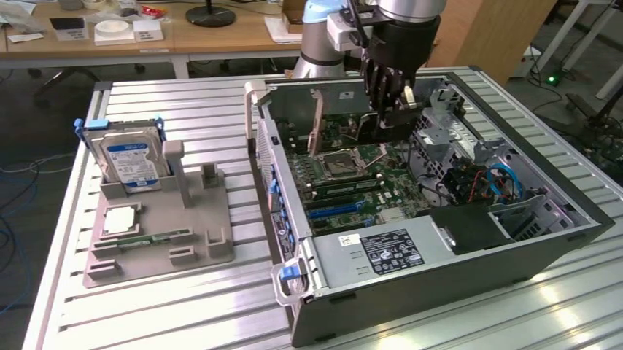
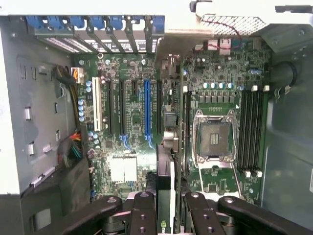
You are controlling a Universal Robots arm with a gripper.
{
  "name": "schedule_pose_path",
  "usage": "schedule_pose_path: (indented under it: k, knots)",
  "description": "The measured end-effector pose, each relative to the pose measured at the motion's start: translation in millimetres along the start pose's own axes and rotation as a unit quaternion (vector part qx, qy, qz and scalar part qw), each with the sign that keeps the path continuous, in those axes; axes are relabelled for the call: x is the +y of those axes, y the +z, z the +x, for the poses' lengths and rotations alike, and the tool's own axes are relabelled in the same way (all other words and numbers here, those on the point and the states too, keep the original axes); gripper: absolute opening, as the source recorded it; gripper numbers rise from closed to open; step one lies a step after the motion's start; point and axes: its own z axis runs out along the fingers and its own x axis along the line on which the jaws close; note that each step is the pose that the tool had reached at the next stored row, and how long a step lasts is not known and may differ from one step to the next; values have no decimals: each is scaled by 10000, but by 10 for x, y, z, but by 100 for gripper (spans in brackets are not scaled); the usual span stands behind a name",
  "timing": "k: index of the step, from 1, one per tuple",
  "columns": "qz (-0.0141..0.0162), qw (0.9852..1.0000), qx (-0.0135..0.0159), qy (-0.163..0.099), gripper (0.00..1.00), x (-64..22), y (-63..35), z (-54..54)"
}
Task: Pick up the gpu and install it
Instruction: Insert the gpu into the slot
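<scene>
Black tool (image 1: 387, 109) clenched on the gpu (image 1: 375, 128), a thin, flat dark card held on edge above the green motherboard (image 1: 341, 182). It sits at one o'clock from the square metal socket (image 1: 346, 166), its long axis parallel to the blue slot (image 2: 146, 107).

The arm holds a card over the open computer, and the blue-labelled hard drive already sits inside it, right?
No. The exterior view shows the hard drive standing in the grey holder outside the case; the gripper does hold the gpu over that case.
</scene>
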Motion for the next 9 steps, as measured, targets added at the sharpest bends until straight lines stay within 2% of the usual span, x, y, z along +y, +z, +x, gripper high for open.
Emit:
schedule_pose_path:
  k: [9]
  knots:
    - [-7,10000,1,-1,27,45,119,9]
